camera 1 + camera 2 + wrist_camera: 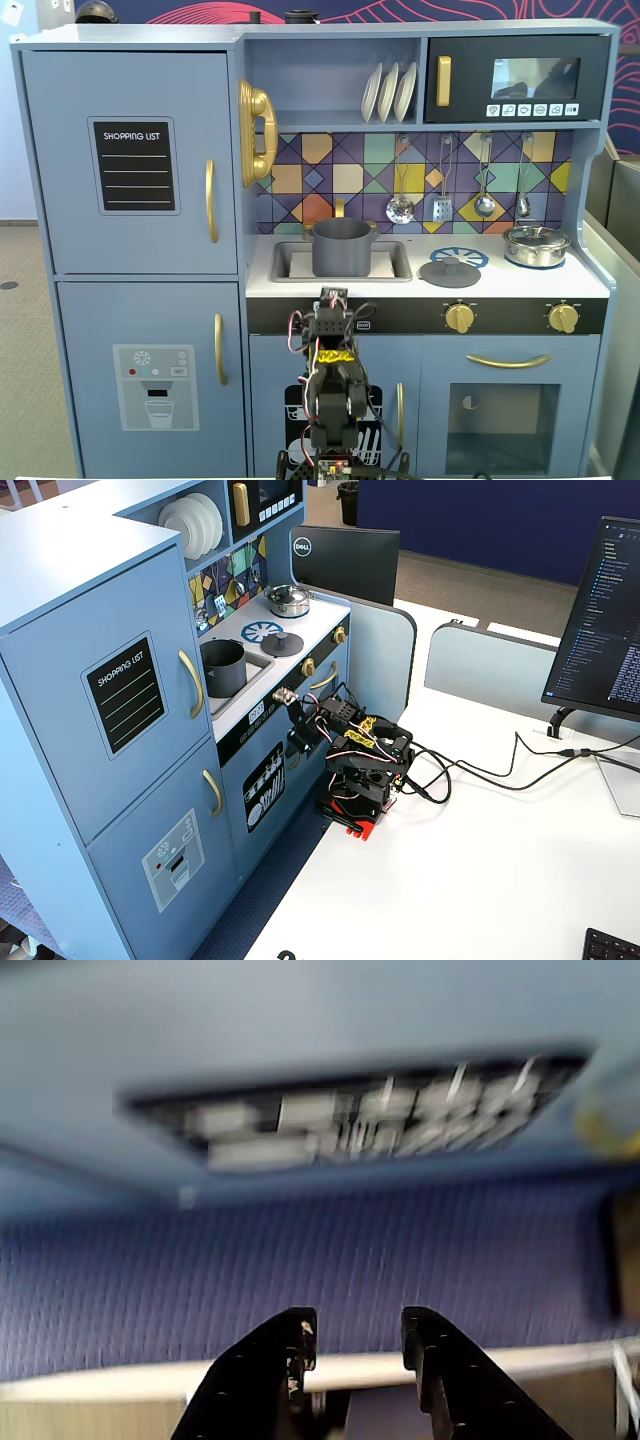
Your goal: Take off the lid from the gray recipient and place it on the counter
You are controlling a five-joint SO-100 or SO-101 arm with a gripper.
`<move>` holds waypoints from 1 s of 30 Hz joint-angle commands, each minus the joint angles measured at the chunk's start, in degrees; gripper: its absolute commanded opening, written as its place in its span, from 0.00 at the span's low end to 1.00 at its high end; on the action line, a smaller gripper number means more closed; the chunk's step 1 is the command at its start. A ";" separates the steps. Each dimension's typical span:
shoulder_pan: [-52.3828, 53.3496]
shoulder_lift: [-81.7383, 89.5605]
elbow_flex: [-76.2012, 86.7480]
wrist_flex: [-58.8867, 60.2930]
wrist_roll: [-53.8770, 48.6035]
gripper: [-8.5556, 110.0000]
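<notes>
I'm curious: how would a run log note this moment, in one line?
lid: off, on counter | gray pot: open, in sink | gripper: open, empty, folded low

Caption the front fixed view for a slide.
Lid already off, lying on the counter beside the open gray pot in the sink.

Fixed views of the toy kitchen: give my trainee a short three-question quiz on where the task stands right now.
1. True or false: the lid sits on the gray recipient.
2. The gray recipient stands in: A) the sink basin, B) the plate shelf, C) the microwave.
3. Fill in: the gripper holds ____.

Key:
1. False; the lid lies on the counter, partly over the printed burner ring.
2. A.
3. Nothing; its fingers are apart and empty in the wrist view.
</notes>
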 commanded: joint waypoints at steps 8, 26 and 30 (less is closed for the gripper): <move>1.85 7.03 8.35 13.89 -3.96 0.07; 1.58 8.53 12.74 20.39 -1.23 0.09; 1.58 8.53 12.74 20.39 -2.55 0.10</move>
